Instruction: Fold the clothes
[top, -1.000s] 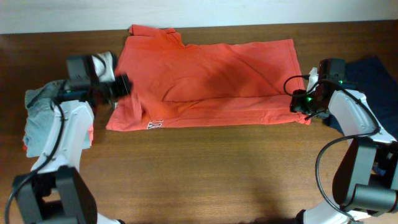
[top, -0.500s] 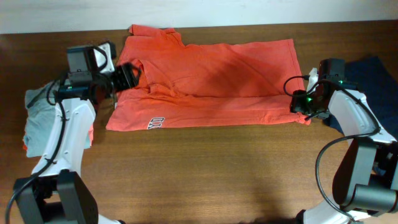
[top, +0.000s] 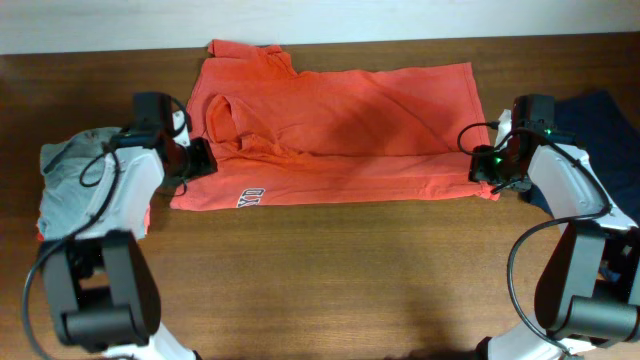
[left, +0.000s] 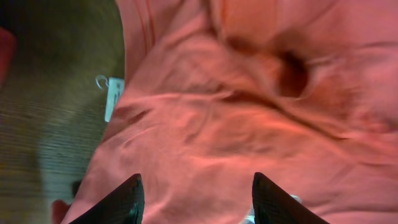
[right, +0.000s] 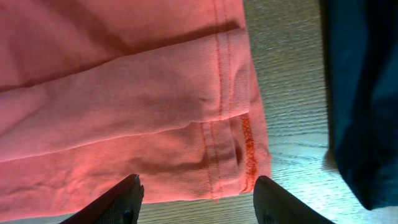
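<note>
Wooden table (top: 330, 270), left to right: grey T-shirt (top: 70, 180) heaped; left gripper (left: 196, 180) spread, empty over the rumpled sleeve of the orange-red T-shirt (top: 350, 130) lying part-folded mid-table; right gripper (right: 196, 180) spread above its doubled hem corner; navy T-shirt (right: 360, 93) just beside; likely hazard: pinching one layer, undoing the fold.

Under left hand (top: 198, 160): orange T-shirt (top: 340, 120), continuing inboard. Outboard, near: grey shirt heap (top: 70, 175) obstructs. Robot-side of left hand: bare desk (top: 330, 270), free passage. Under right hand (top: 487, 165): T-shirt hem. Just outboard: narrow strip of bare wood, then navy shirt (top: 600, 125) obstructs. Robot-side of right hand: desk free.
</note>
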